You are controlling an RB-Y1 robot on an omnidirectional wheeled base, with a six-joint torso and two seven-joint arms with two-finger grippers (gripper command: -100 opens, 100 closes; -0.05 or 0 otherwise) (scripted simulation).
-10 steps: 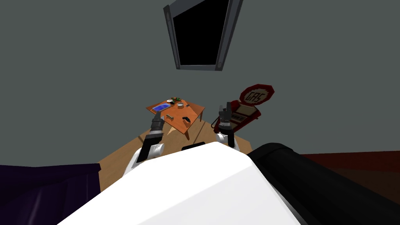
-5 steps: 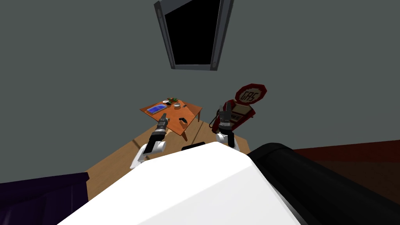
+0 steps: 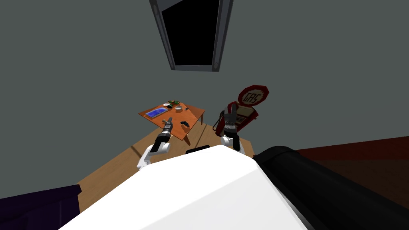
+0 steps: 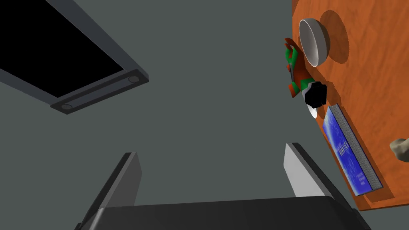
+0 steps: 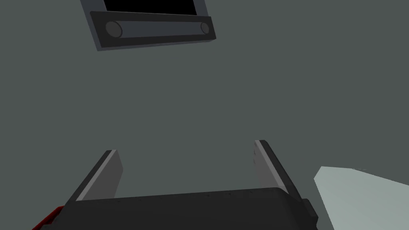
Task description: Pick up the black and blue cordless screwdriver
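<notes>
While our left gripper point(image 4: 211, 173) hangs with its two thin fingers spread wide and empty by the near edge of the small orange wooden table point(image 3: 194, 113), the small dark cordless screwdriver point(image 3: 184, 123) lies on the tabletop just beside it. Farther off sit a flat blue book point(image 4: 346, 151) and a round white bowl point(image 4: 314, 42). Our right gripper point(image 5: 185, 161), likewise open and empty, is raised before a red gas pump point(image 3: 243, 115).

My own view swings aside as my left gripper point(image 3: 169, 119) stretches farther over the orange table point(image 3: 192, 113), closing on the cordless screwdriver point(image 3: 184, 123).
</notes>
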